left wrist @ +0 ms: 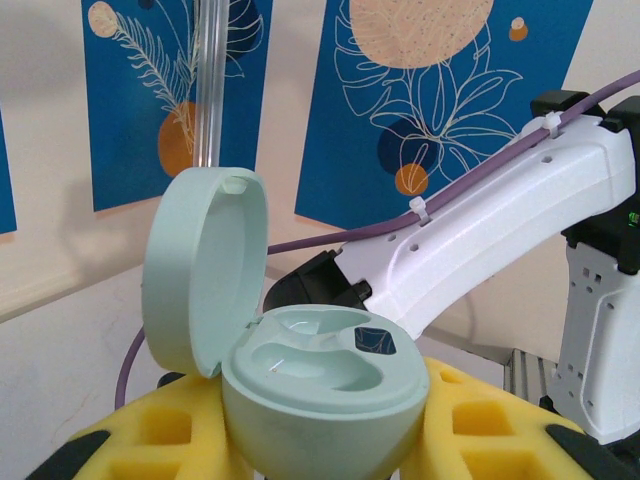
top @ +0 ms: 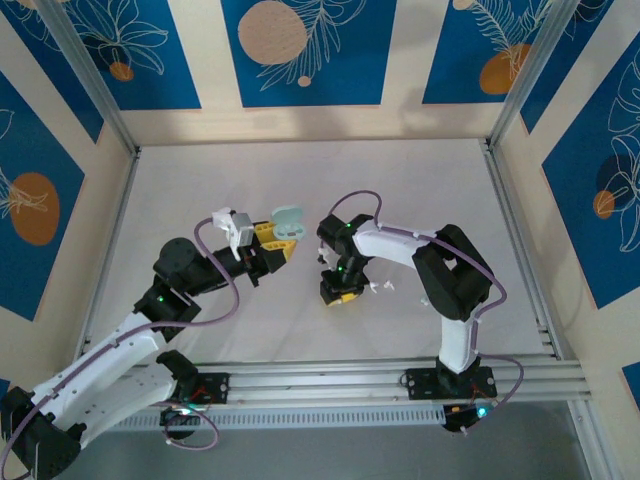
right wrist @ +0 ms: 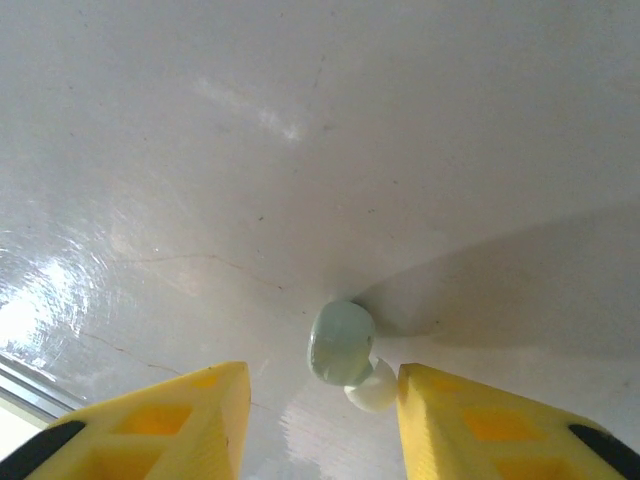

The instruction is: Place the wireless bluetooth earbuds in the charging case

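Right wrist view has my right gripper (right wrist: pixel 322 425) pointing down at the table (right wrist: pixel 300 150), its yellow fingers (right wrist: pixel 190 420) apart at 7 and 5 o'clock. One pale teal earbud (right wrist: pixel 341 342) lies on the table between them, around 6 o'clock and just past the tips, with its whiter end towards the 5 o'clock finger. Nothing is gripped there yet.

My left gripper (left wrist: pixel 320 445) is clamped on the base of the charging case (left wrist: pixel 320 400), holding it up off the table. The lid (left wrist: pixel 205 270) is swung open at 10 o'clock and the two wells (left wrist: pixel 300 355) face up; both look empty to me. From the top camera, the case sits at about 10 o'clock from my right gripper, near but apart.

My main worry is the pinch. The earbud is tiny, glossy and rounded, and it sits closer to one finger than the other. If I close like this, that finger arrives first and may flick the earbud away or roll it, so I end up with a crooked hold or none.

A crooked hold would meet the well at the wrong angle and jam or drop out. Coming across, my right arm could also clip the raised lid and twist the case in my left grip.
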Controlling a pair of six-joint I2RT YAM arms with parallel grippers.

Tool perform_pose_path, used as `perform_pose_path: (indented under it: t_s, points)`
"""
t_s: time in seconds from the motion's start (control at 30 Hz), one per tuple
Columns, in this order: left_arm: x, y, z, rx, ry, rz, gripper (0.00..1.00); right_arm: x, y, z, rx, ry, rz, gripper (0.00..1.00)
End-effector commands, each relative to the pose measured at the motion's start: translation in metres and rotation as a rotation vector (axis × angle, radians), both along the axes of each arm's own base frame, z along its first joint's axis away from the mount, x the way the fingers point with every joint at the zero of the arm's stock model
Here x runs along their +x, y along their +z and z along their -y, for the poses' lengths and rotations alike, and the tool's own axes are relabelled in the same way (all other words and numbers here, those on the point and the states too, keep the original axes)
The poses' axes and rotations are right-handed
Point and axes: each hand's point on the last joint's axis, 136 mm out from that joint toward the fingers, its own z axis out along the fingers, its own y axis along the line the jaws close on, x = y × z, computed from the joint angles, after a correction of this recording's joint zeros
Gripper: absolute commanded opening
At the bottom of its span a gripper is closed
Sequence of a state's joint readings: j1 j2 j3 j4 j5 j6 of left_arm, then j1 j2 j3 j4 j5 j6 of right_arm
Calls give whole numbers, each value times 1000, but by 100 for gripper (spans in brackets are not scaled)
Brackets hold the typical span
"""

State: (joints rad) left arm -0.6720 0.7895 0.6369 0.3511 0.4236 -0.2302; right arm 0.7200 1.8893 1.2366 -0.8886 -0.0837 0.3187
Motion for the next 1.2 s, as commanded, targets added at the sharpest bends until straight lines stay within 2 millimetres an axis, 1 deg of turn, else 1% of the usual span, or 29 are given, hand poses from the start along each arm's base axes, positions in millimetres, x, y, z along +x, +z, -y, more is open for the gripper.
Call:
perform_pose_path:
  t_s: [0.0,0.07,0.13,0.37,0.63,0.8,1.17]
  points:
    - [-3,25,-2,-44,3,46,28,3,16,3,-27,-4,32,46]
    - [-3,25,-2,-45,2,46,28,7,16,7,-53,6,57,47]
    - [-4,25,-2,-45,2,46,28,10,16,6,-57,16,69,47]
    - [-4,26,-3,-47,7,48,28,10,7,-2,-88,60,82,40]
    - [-5,26,-3,-46,5,49,28,9,-2,0,-154,102,101,37]
    - [-5,25,-3,-47,3,47,28,10,-3,-4,-145,111,114,31]
    - [-5,25,-5,-49,8,47,28,10,-8,-3,-159,121,107,32]
